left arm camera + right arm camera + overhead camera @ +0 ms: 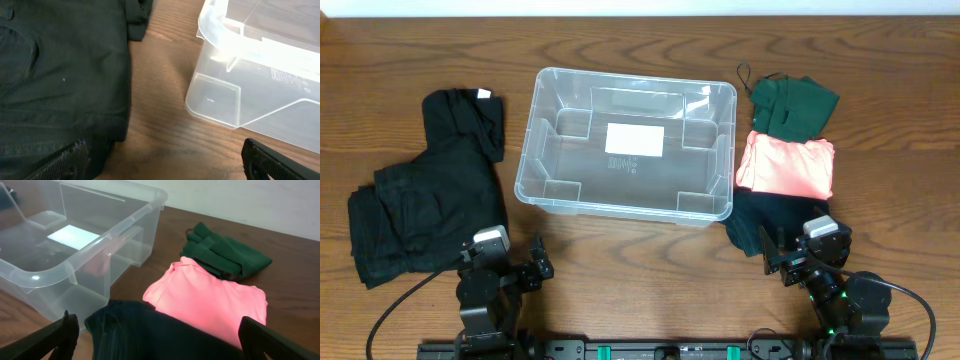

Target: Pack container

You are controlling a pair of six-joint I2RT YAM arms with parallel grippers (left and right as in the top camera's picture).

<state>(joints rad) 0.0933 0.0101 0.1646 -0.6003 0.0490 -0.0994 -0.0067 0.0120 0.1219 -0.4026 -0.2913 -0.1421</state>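
The clear container (548,95) stands empty at the table's middle, its white label (634,139) on the bottom; it also shows in the left wrist view (220,97) and the right wrist view (75,262). A pile of black clothes (420,205) lies to its left (55,75). To its right lie a green garment (795,103) (227,255), a pink one (788,165) (210,297) and a dark one (765,220) (165,335). My left gripper (510,265) (165,167) is open and empty at the pile's edge. My right gripper (798,255) (160,340) is open over the dark garment.
The wooden table (640,260) runs to a white wall at the back. The arms' bases and a black rail (670,350) sit at the front edge.
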